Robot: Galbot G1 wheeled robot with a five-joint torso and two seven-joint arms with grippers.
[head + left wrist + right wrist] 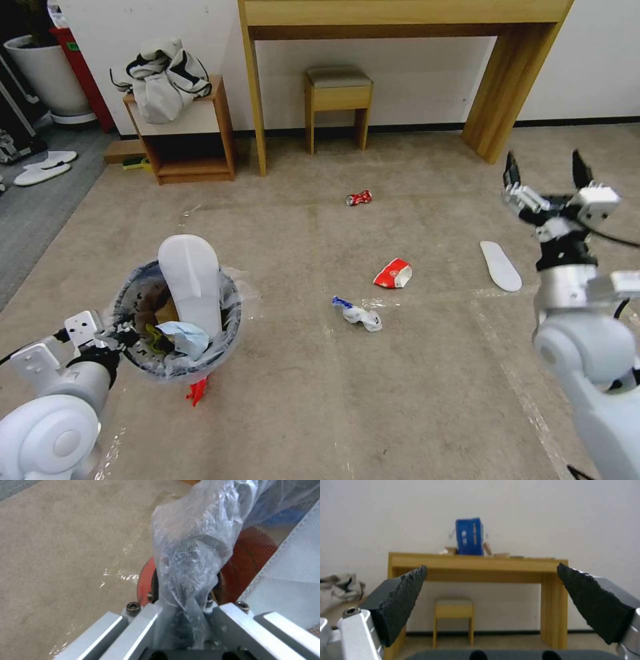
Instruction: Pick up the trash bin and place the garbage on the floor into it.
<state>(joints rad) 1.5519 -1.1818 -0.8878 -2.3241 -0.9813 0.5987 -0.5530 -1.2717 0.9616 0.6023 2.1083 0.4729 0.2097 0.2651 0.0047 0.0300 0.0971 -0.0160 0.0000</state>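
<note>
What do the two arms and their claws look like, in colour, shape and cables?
Both arms are white-silver with rounded joint housings. The right claw has two black, pointed fingers with rough, serrated inner faces, set on silver blocks above a black wrist section; a thin black cable runs beside it. The left claw has silver metal blocks with dark hex screws and a black cable.

The right gripper (491, 580) is wide open, with one dark, bumpy finger (400, 602) on each side of the picture. Between them stands a wooden table (476, 562) by a white wall (553, 517). A blue box (469, 540) sits on top. A small stool (454, 618) stands under it. Some grey cloth (338, 586) is at the left edge.
</note>
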